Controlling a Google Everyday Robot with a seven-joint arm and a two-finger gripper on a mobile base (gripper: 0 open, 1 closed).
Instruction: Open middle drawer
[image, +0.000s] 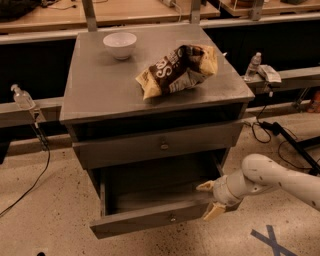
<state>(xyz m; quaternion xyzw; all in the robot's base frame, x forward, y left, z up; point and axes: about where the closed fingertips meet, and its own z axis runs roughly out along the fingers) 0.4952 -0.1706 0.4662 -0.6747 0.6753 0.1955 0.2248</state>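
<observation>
The middle drawer (150, 220) is a grey shallow drawer with a small round knob (172, 218). It stands pulled well out of the grey cabinet (100, 95), and its inside shows bare. My gripper (209, 200) is at the right end of the drawer's front. Its tan fingers (205, 186) stand apart, one inside the drawer and one in front of the front panel. The white arm (270, 175) reaches in from the right. The drawer above (125, 150), with its own knob (164, 145), sits nearly closed. Anything below the open drawer is hidden.
A white bowl (120, 44) and a brown chip bag (177, 70) lie on the cabinet top. Clear bottles stand on side ledges at the left (22, 97) and right (253, 65). Cables (272, 132) run over the floor at the right. Blue tape (270, 240) marks the floor.
</observation>
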